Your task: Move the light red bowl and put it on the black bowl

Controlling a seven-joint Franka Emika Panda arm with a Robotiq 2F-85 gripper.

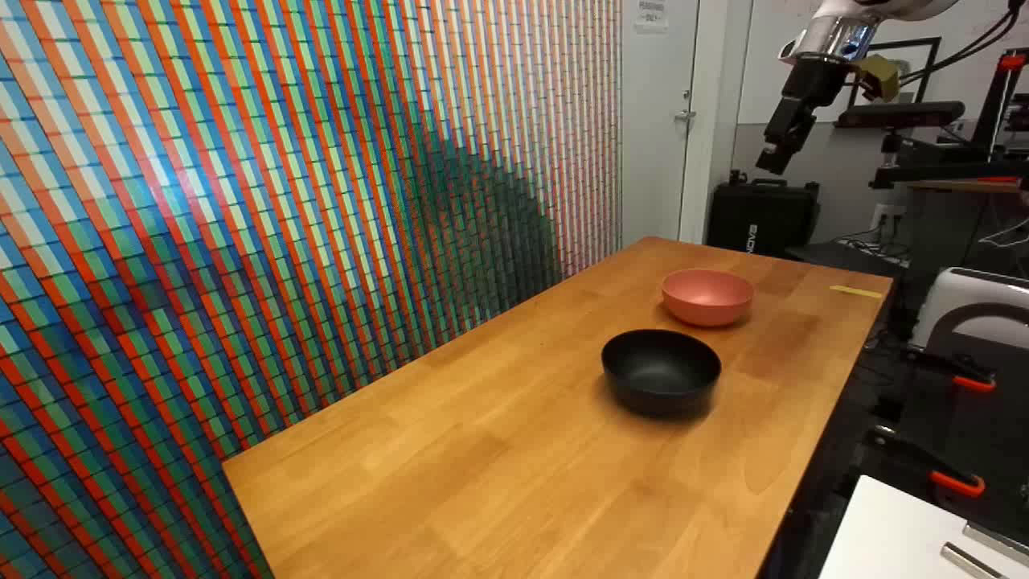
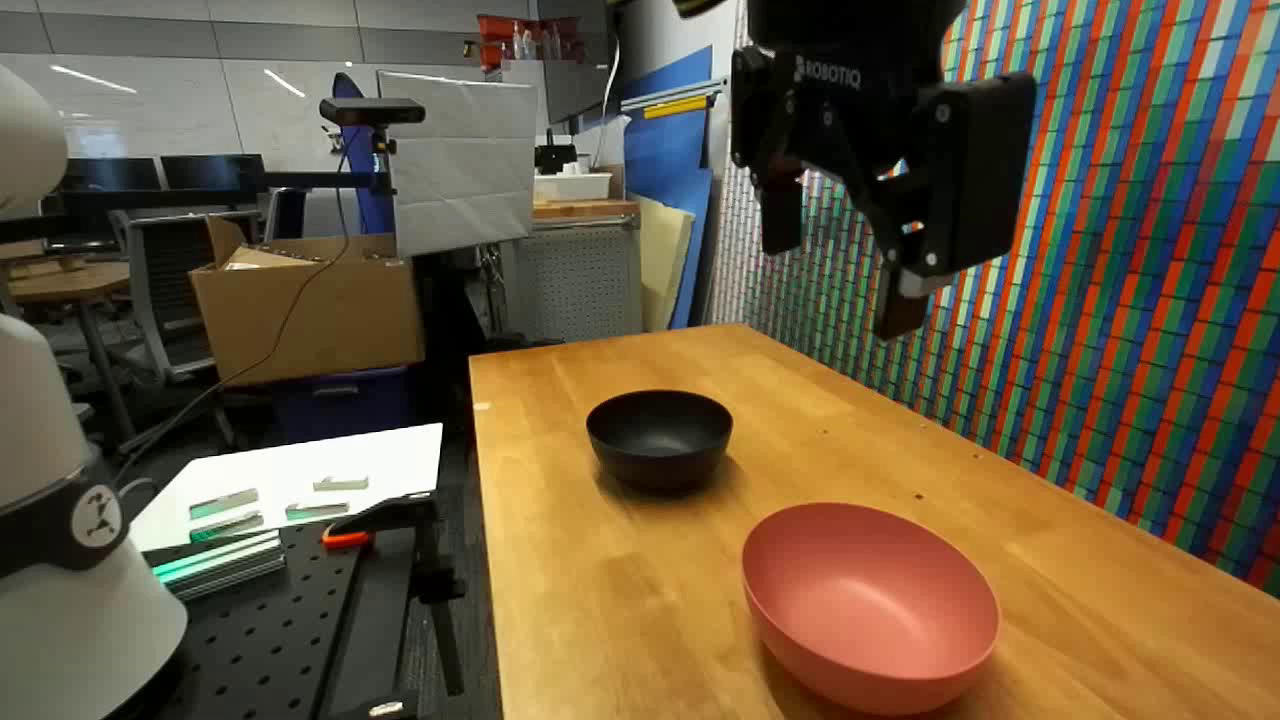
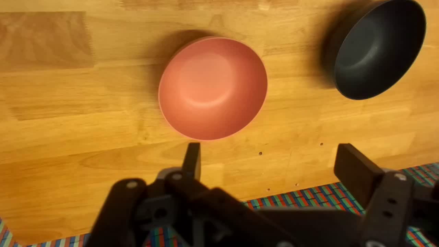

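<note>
The light red bowl (image 1: 707,299) stands upright on the wooden table in both exterior views (image 2: 870,610). It also shows in the wrist view (image 3: 212,89), with nothing in it. The black bowl (image 1: 661,378) stands upright a short way from it, apart, in both exterior views (image 2: 660,440). In the wrist view the black bowl (image 3: 380,48) is at the upper right. My gripper (image 2: 842,285) is high above the table, clear of both bowls. In the wrist view its fingers (image 3: 269,145) are wide apart with nothing between them, below the light red bowl's rim in the picture.
The wooden table (image 1: 450,450) runs along a wall of coloured stripes (image 1: 321,201). A dark side stand with a white board (image 2: 310,470) and metal pieces is beside the table, near the robot's base (image 2: 60,600). A yellow tape strip (image 1: 855,291) lies near a table corner.
</note>
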